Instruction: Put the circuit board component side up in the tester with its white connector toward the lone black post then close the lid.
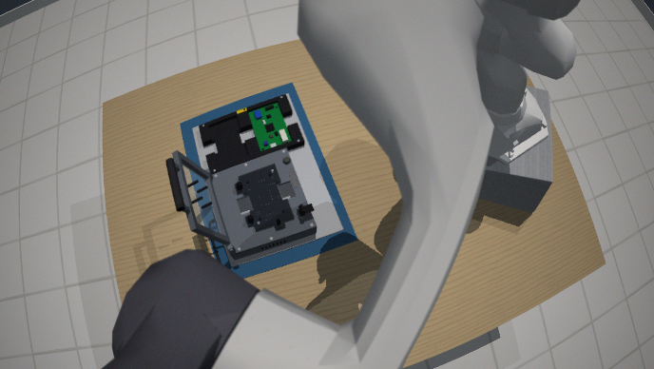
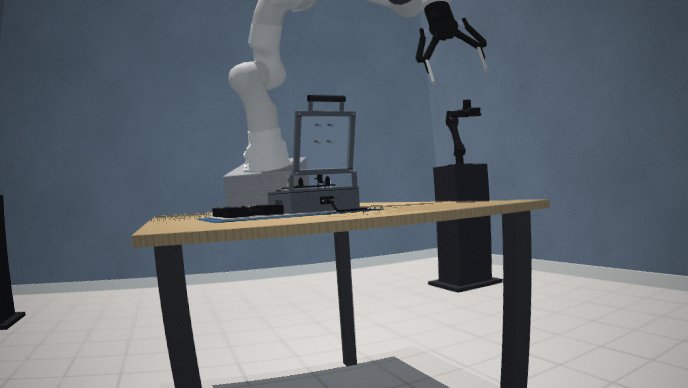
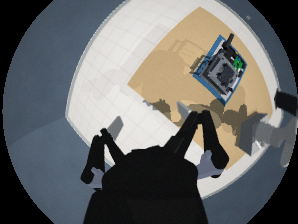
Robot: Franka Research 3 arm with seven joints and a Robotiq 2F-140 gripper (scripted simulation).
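1. The gripper [image 2: 455,72] hangs high above the bench [image 2: 350,220], well apart from the tester [image 1: 266,204]; its jaws are spread to their widest and hold nothing.
2. The circuit board [image 1: 271,126] lies component side up in the black tray [image 1: 228,138], just behind the tester, on the blue mat [image 1: 304,257].
3. The board looks thin, stiff, light and fragile; best gripped across its bare long edges, avoiding the components.
4. The tester is a boxy grey block with a dark nest; its framed lid [image 2: 325,142] stands upright, with a black bar handle [image 2: 326,98] on top.
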